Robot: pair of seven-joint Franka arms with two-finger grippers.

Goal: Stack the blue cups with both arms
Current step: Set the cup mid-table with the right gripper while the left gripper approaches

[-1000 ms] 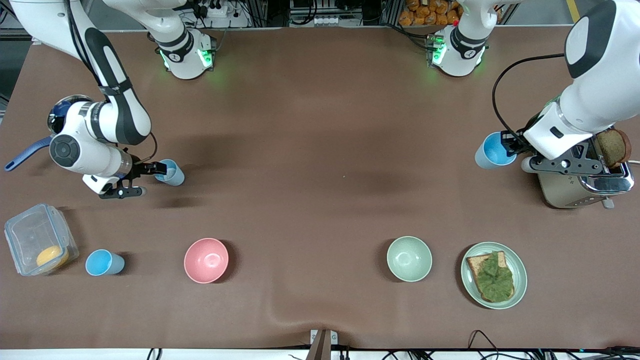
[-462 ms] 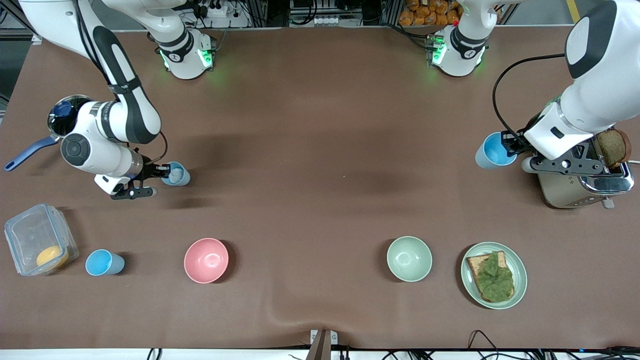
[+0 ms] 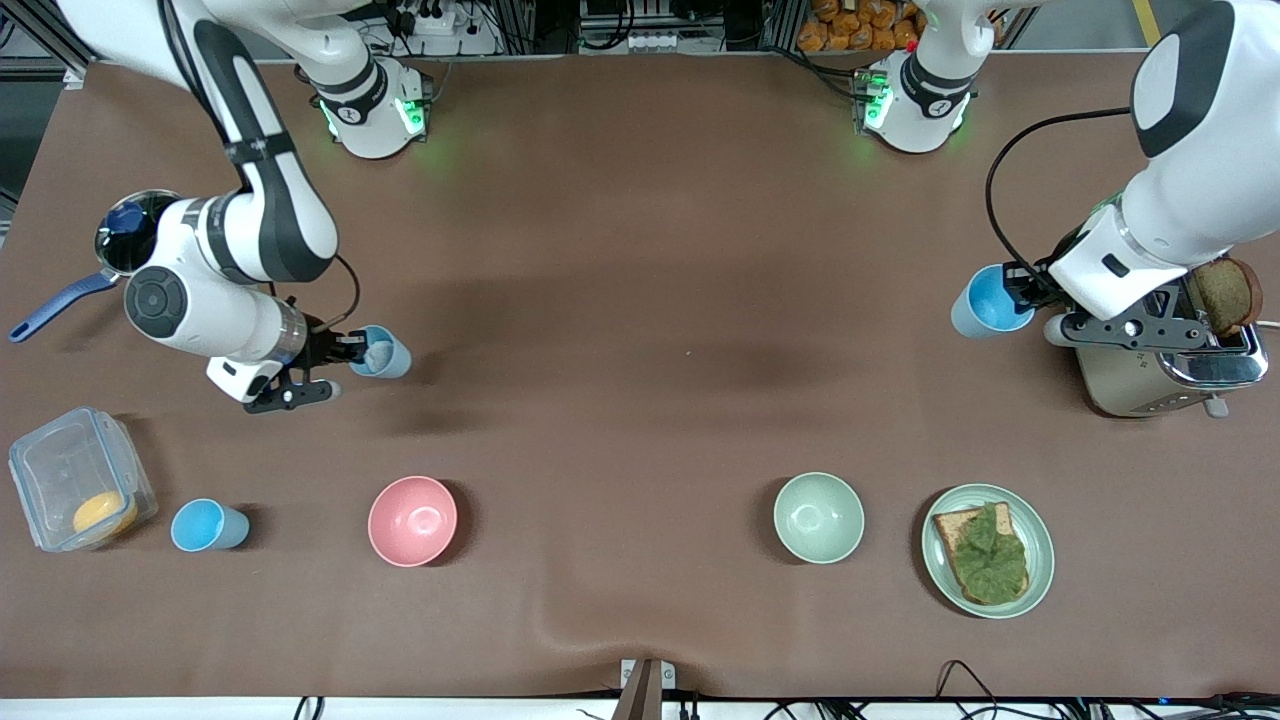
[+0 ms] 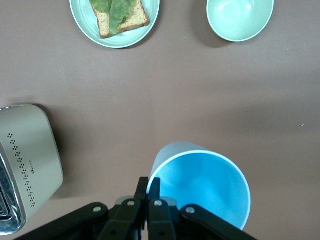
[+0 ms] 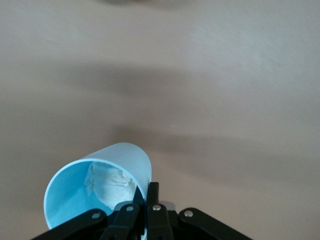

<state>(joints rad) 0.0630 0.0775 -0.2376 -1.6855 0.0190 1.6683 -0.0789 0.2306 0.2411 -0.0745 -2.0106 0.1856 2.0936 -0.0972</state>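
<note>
Both cups look gripped by the rim, so the next move is probably bringing them together: keep each upright, line up the mouths before nesting. Right pincer (image 3: pixel 352 352) pinches the wall of a pale blue cup (image 3: pixel 385 352) with something whitish crumpled inside, at the right arm's end of the bench (image 3: pixel 640 300). Left pincer (image 3: pixel 1020 290) is clamped on a brighter blue cup (image 3: pixel 985 302) beside the toaster (image 3: pixel 1160 370). A third blue cup (image 3: pixel 205 525) stands free, near the pink bowl (image 3: pixel 412 520).

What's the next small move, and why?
Probably bring the two held cups toward the table's middle. The right gripper is shut on the paler cup, which has something white inside; the left gripper is shut on the blue cup.
</note>
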